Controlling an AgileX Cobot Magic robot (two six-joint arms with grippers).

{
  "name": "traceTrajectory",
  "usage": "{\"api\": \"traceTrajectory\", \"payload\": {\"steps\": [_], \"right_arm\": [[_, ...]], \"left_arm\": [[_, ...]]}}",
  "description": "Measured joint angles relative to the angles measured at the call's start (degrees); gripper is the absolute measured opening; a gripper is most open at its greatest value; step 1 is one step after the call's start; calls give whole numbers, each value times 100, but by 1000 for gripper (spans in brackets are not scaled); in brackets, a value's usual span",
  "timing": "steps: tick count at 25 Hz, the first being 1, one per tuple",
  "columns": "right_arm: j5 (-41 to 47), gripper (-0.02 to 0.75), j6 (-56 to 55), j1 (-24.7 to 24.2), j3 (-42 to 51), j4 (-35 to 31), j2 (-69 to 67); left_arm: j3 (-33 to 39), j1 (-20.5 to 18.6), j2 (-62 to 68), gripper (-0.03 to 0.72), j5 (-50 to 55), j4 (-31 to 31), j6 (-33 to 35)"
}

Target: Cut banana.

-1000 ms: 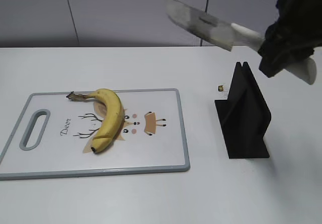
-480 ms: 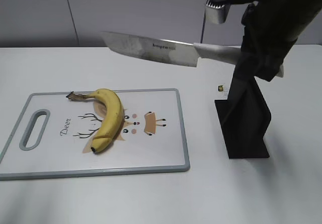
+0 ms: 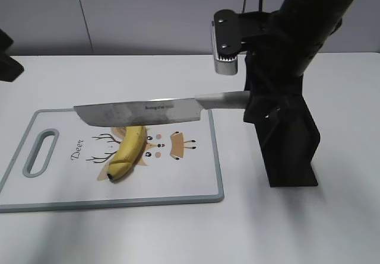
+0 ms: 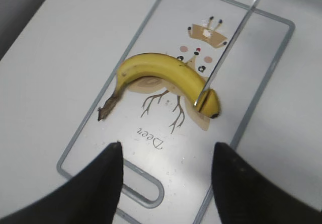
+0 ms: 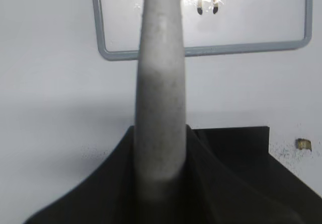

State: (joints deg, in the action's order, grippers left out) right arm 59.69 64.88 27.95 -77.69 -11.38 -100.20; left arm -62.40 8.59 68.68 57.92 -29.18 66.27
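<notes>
The yellow banana [image 3: 129, 150] lies on the white cutting board [image 3: 196, 181]; its upper half is hidden behind the knife blade [image 3: 139, 113]. My right gripper [image 3: 252, 101] is shut on the knife's grey handle [image 5: 161, 83] and holds the blade level over the banana. In the left wrist view the banana [image 4: 161, 73] shows whole, with the blade's thin edge [image 4: 231, 48] crossing near its black tip. My left gripper [image 4: 166, 183] is open and empty above the board's handle-slot end; only a dark part of it shows at the exterior view's left edge [image 3: 9, 62].
A black knife stand [image 3: 291, 151] stands on the white table to the right of the board, just below my right arm. A small brass-coloured bit [image 5: 303, 143] lies on the table near it. A grey wall runs behind.
My right arm has swung the knife down and to the left, from high above the stand to level over the banana. My left arm has come into view at the left edge.
</notes>
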Motion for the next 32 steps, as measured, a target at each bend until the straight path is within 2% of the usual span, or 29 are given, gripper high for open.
{"api": "traceTrajectory", "payload": {"steps": [3, 9, 14, 25, 27, 28, 29, 31, 32], "right_arm": [[-2, 160, 87, 200, -215, -34, -268], [-27, 160, 106, 420, -732, -125, -731], [-46, 160, 211, 427, -901, -374, -876], [-46, 160, 250, 427, -901, -443, -887], [-46, 160, 250, 427, -901, -447, -887], [-46, 160, 250, 427, -901, -447, -887], [-46, 160, 250, 427, -901, -447, -887], [-98, 160, 236, 427, -905, -461, -887], [-127, 160, 232, 427, -905, -461, -887]], "left_arm": [[-178, 280, 435, 558, 126, 0, 366], [-247, 667, 1149, 573, 232, 108, 658], [-252, 691, 1621, 574, 100, 245, 689], [-277, 691, 2124, 564, -195, 508, 546], [-277, 691, 2142, 498, -222, 514, 517], [-277, 691, 2142, 428, -227, 518, 503], [-277, 691, 2142, 348, -227, 518, 503], [-277, 691, 2142, 122, -204, 518, 503], [-277, 695, 2142, 67, -190, 527, 503]]}}
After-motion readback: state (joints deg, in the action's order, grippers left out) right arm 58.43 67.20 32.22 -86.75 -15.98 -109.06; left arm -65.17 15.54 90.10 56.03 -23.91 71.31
